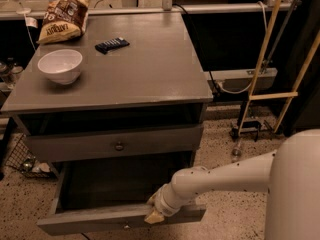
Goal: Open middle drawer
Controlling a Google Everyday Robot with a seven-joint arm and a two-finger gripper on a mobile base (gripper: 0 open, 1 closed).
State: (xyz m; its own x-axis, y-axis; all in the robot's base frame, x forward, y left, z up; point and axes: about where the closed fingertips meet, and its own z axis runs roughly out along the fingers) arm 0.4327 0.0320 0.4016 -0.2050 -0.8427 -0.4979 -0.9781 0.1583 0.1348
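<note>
A: Gripper position?
B: The gripper [154,215], pale-tipped, at the end of a white speckled arm [225,176], sits on the top edge of the wide grey wooden middle drawer [90,223], right of the centre of its front. Whether it is clamped on that edge or only resting there, I cannot tell.

A: Drawer state?
B: Pulled well out from the grey wooden cabinet [150,74], with its front low in view. Inside is dark; contents cannot be made out.

A: Anything obstructing?
B: The arm reaches in from the right, over the drawer's right front corner. Directly above the open drawer is the taller grey drawer front [65,146] with its round dark knob [119,145]. There is a dark gap between that front and the cabinet top.

A: On the top?
B: A round white bowl [60,65] near the left edge, inside plain white. Behind it, a crumpled brown snack bag [64,24]. To the right of both, well apart from the bowl, a small dark blue wrapped bar [112,45].

A: Surroundings?
B: A speckled stone floor [225,134]. Slanted yellow wooden poles [272,29] to the right. A dark wire basket [20,156] low on the left, beside the cabinet.
</note>
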